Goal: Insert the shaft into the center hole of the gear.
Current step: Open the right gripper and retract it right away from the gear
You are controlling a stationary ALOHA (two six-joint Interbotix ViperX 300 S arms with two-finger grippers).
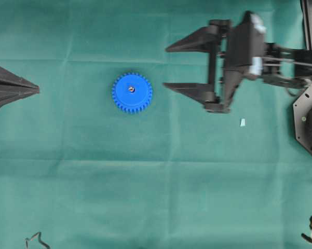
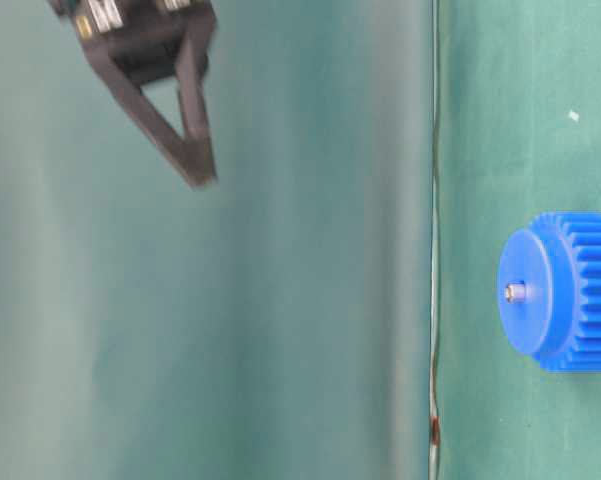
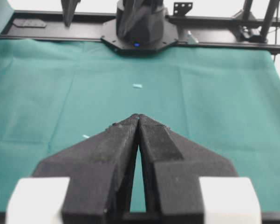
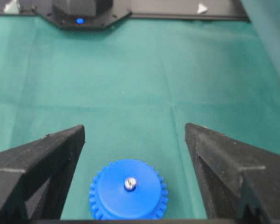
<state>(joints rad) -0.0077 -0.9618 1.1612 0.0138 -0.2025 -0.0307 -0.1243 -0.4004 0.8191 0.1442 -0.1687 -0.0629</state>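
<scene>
The blue gear point(image 1: 132, 93) lies flat on the green cloth, left of centre. The silvery shaft point(image 1: 131, 89) stands in its center hole and sticks up a little; it also shows in the table-level view point(image 2: 516, 292) and the right wrist view point(image 4: 130, 184). My right gripper point(image 1: 166, 67) is open and empty, raised to the right of the gear, with the gear point(image 4: 128, 190) low beyond its fingertips. My left gripper point(image 1: 37, 90) is shut and empty at the far left, well apart from the gear; its fingertips point(image 3: 139, 117) meet.
A small pale blue scrap point(image 1: 243, 122) lies on the cloth below the right arm. Another scrap point(image 3: 137, 86) shows in the left wrist view. A dark cable point(image 1: 36, 239) lies at the bottom left edge. The right arm's base point(image 1: 309, 119) stands at the right edge.
</scene>
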